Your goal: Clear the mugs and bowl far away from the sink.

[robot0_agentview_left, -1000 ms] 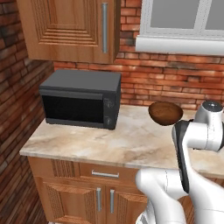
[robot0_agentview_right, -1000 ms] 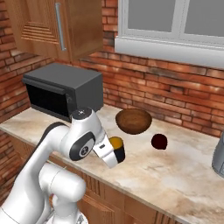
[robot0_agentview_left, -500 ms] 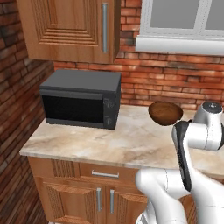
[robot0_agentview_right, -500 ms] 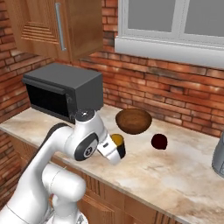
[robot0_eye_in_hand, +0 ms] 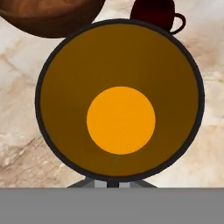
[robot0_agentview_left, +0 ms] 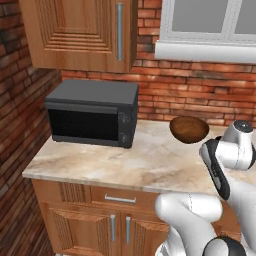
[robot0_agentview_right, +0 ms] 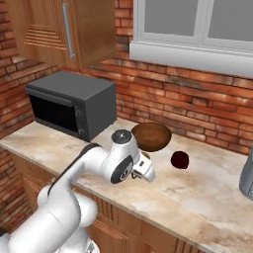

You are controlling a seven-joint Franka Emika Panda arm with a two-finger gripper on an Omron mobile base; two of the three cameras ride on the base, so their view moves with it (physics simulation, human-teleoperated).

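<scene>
The black mug is held upright in my gripper, its yellow-orange inside facing the hand camera. In the right base view my gripper covers nearly all of it, and a sliver of the black mug shows beside the wrist. The fingertips show at the bottom of the hand view, closed on the mug's near side. The dark brown bowl sits just behind the mug. The dark red mug stands to the bowl's right, handle out. The sink is out of view.
A black microwave stands at the counter's left under a wooden wall cabinet. A brick wall and window sill close the back. A grey object shows at the right edge. Bare marble counter lies in front of the microwave.
My hand has moved right in the right base view, carrying the black mug along. The mug, plain in the right base view before, is now mostly hidden. Bowl and red mug stay put.
</scene>
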